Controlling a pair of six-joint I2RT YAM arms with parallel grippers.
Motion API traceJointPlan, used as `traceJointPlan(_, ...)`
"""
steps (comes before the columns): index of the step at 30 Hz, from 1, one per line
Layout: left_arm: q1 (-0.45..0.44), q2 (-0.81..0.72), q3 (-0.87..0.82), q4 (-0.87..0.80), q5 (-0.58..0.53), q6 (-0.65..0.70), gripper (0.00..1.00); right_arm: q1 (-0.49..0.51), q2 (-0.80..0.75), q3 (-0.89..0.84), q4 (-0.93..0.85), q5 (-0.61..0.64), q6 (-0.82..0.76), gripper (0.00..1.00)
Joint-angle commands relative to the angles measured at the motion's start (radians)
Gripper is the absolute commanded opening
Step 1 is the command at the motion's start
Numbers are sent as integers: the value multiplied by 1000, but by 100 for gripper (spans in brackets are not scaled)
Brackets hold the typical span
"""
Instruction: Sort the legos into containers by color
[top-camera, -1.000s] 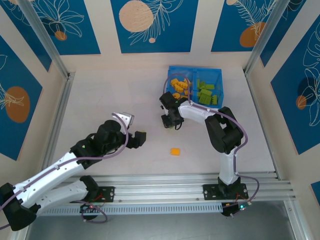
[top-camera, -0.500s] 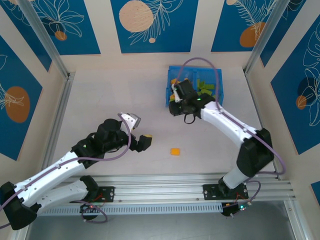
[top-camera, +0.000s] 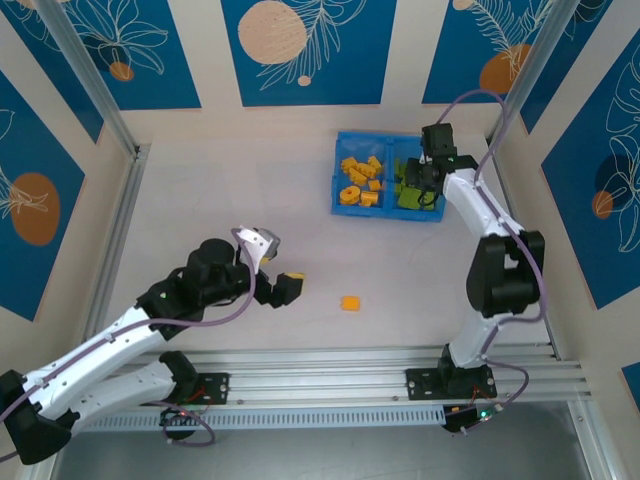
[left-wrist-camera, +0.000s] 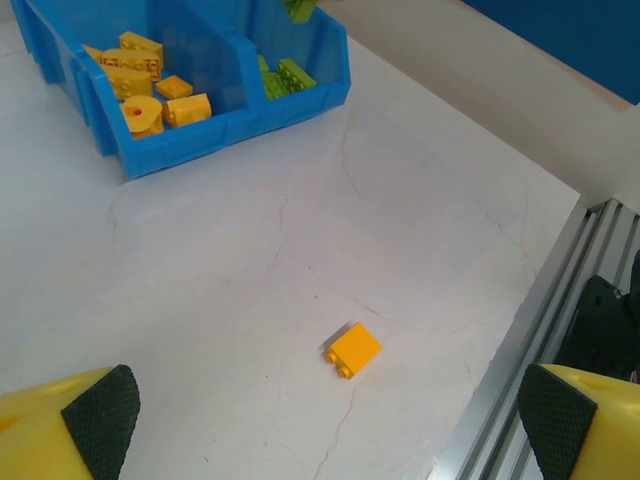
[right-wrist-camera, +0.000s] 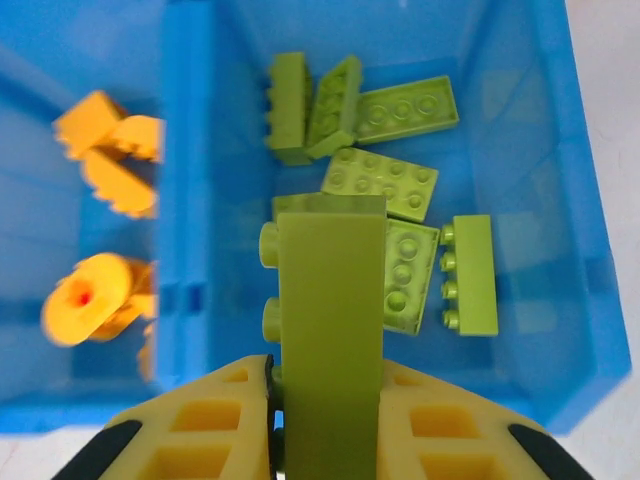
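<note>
1. Found the right gripper (right-wrist-camera: 325, 440) clamped tight on a lime green brick (right-wrist-camera: 330, 320), held on end between the yellow fingers.
2. Caught that pair hanging over the right compartment (right-wrist-camera: 520, 120) of the blue tray (top-camera: 385, 208), at the far right of the table (top-camera: 220, 200), directly above the green bricks (right-wrist-camera: 385, 180) lying loose inside.
3. Found the left gripper (top-camera: 285, 287) spread as wide as it goes and holding nothing, well above the near left-centre of the table.
4. Spotted a loose orange brick (top-camera: 350, 303) on the bare surface, near that gripper's right side but clear of it; from the left wrist, saw the brick (left-wrist-camera: 353, 351) lying ahead of and between the open fingertips.
5. Noted a smooth face on the held brick, with studs poking out along its left edge; below, flat studded plates and narrow bricks, two leaning on each other.
6. Saw orange-yellow bricks (top-camera: 358, 180) heaped in the left compartment (right-wrist-camera: 60, 60), one of them round with a red centre.
7. Took in a pale table with fine hairline cracks, an aluminium rail (top-camera: 350, 365) along the near edge, and cream walls hung with blue wall panels (top-camera: 305, 50) showing leaf lines and orange discs.
</note>
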Motion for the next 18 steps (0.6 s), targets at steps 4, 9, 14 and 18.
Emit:
traceJointPlan(4, -6, -20, 0, -18, 13, -33, 100, -57, 177, 139, -96, -146, 99, 25)
traceJointPlan(9, -7, 0, -2, -16, 28, -38, 100, -66, 212, 169, -118, -207, 131, 35)
traceJointPlan(14, -9, 38, -7, -1, 35, -33, 100, -68, 131, 160, -145, -215, 125, 41)
traceJointPlan(18, -22, 97, -2, 14, 63, 19, 100, -65, 8, 91, -152, -244, 114, 42)
